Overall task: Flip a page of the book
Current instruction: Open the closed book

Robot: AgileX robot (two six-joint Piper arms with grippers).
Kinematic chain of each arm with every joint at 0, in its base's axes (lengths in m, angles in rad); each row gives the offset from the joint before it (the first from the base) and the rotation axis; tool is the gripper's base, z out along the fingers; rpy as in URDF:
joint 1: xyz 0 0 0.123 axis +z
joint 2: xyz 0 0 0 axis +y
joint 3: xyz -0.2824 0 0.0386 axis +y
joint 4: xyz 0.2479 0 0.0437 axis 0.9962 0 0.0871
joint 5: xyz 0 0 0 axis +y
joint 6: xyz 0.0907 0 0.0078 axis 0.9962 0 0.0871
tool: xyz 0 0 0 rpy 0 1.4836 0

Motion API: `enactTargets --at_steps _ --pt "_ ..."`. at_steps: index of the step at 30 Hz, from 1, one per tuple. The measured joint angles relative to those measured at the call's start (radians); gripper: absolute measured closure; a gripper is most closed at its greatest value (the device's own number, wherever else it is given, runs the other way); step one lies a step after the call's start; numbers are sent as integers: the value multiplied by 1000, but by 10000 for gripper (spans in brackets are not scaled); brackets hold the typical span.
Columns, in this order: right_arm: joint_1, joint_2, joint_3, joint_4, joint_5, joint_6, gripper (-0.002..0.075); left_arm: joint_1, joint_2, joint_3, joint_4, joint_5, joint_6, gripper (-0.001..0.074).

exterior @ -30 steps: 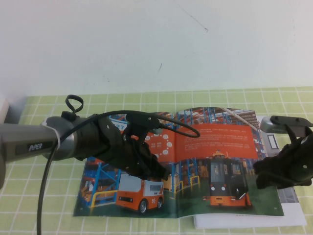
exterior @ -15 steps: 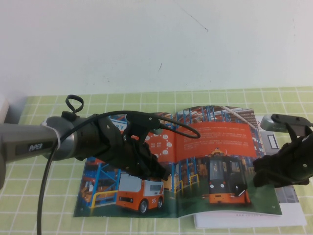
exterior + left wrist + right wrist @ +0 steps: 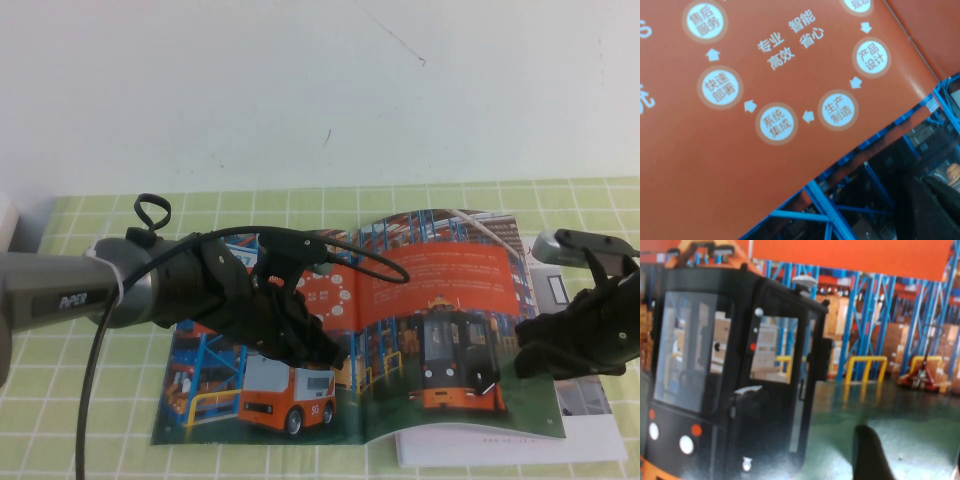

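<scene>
We pin the brochure (image 3: 300, 400), lying in the middle of the tabletop, with our left claw (image 3: 322, 348); its opening we cannot tell. Our right claw (image 3: 535, 355), also unreadable, should sweep the bowed forklift page (image 3: 450, 310) leftward over the spine.

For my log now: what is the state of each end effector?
Left end effector: over the book's left leaf, state cannot be told.
Right end effector: at the lifted page, state cannot be told.

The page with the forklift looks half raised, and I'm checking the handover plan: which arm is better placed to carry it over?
The right. Its pincer sits at the page's lifted outer edge, while the left pincer rests over the book near the spine, on the other leaf.
</scene>
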Motion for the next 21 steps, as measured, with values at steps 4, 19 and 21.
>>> enactTargets --at_steps 4,19,21 --pt "0 -6 0 2 2 0 378 0 0 0 0 0 0 738" --pt "0 -42 0 2 27 -2 379 0 0 0 0 -2 0 738" --pt "0 -42 0 2 27 -2 367 0 0 0 0 -2 0 739"
